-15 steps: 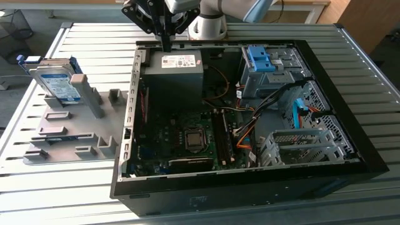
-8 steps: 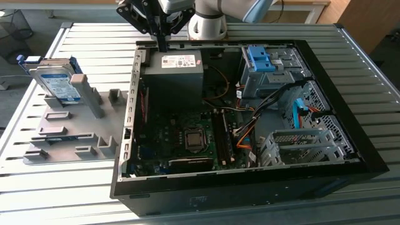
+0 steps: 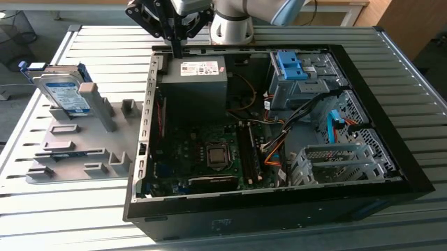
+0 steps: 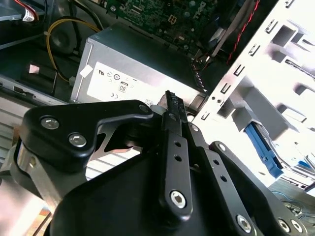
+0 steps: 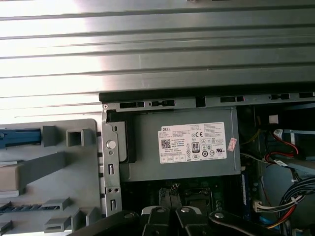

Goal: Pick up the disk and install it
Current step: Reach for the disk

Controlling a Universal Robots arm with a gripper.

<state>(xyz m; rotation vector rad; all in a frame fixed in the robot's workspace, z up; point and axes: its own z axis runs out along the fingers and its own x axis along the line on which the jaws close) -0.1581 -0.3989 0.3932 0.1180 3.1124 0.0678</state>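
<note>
While my gripper (image 3: pixel 177 51) hangs closed and empty over the computer case (image 3: pixel 279 222) in the exterior view, the disk (image 3: pixel 63 94) stands on edge in the grey fixture (image 3: pixel 84 141) at that view's left, with its long axis upright, leaning somewhat. I judge it stiff, dense and shock-shy, so I would grip its blue-railed sides. In the second wrist view my fingers (image 4: pixel 172 123) meet above the power supply (image 4: pixel 133 73). The first wrist view shows it too.

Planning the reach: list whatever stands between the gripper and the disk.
Nothing visible does. The gripper hangs above the case rim by the power supply; the disk leans in the grey fixture outside the case, toward the exterior view's left.
</note>
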